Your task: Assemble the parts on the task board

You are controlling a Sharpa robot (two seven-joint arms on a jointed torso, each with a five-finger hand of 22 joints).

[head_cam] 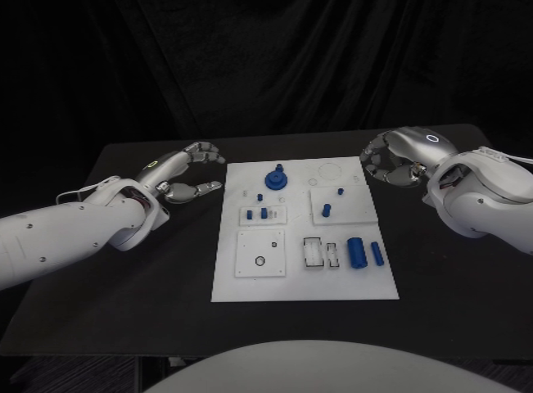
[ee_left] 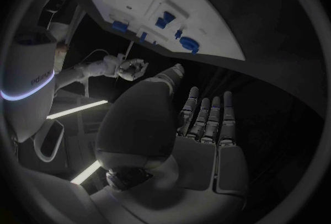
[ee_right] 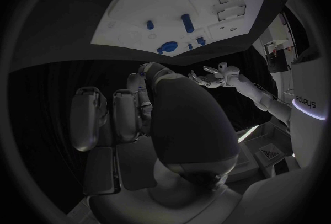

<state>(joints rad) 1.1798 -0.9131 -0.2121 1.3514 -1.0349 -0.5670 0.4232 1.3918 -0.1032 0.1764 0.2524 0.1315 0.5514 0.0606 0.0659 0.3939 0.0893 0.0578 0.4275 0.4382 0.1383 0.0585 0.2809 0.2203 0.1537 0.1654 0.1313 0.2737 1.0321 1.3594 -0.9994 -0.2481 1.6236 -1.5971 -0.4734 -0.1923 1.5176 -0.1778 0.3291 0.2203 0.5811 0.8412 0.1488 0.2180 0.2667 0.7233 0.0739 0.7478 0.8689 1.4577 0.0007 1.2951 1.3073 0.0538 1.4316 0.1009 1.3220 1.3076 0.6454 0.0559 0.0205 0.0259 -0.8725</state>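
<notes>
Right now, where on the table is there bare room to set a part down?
Bare black table lies left of the task board, below the left hand, and right of it, below the right hand. The board itself is crowded with blue parts.

Black table [head_cam: 137, 311] before a dark curtain backdrop [head_cam: 266, 65].

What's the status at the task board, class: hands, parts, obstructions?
Left hand open, off the board's left edge. Right hand mostly closed, off its right. Blue parts on task board, untouched. Nothing obstructing.
</notes>
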